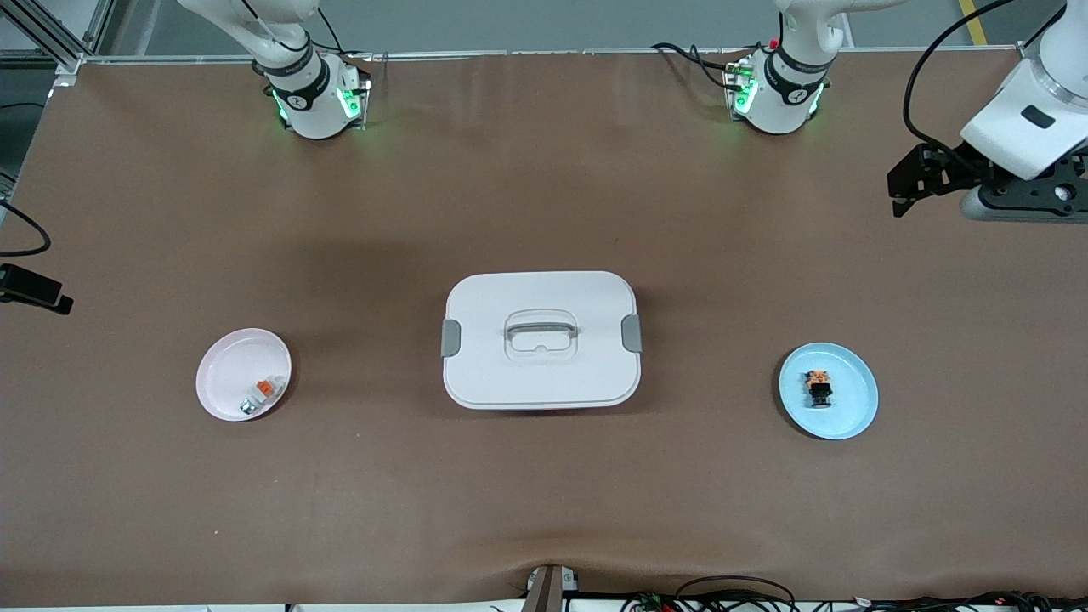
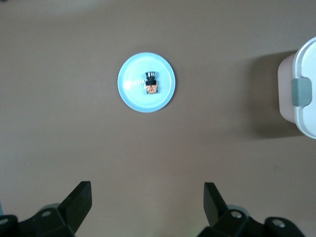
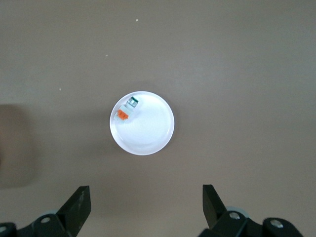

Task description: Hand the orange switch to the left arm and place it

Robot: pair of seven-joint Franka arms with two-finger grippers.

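The orange switch (image 1: 818,388) (image 2: 151,83) lies on a pale pink plate toward the right arm's end of the table. The white box (image 1: 541,340) (image 2: 307,98), lid latched, sits mid-table between the two plates. My left gripper (image 1: 903,194) (image 2: 147,197) hangs high over bare table at the left arm's end, open and empty, well apart from the blue plate. My right gripper (image 3: 146,200) is also open and empty, high above the table near the pale pink plate (image 3: 148,136); its black fingers show at the left edge of the front view.
The light blue plate toward the left arm's end holds a small black-and-orange figure. The black device (image 1: 34,289) at the right arm's end is my right gripper. Cables (image 1: 731,591) run along the edge nearest the camera.
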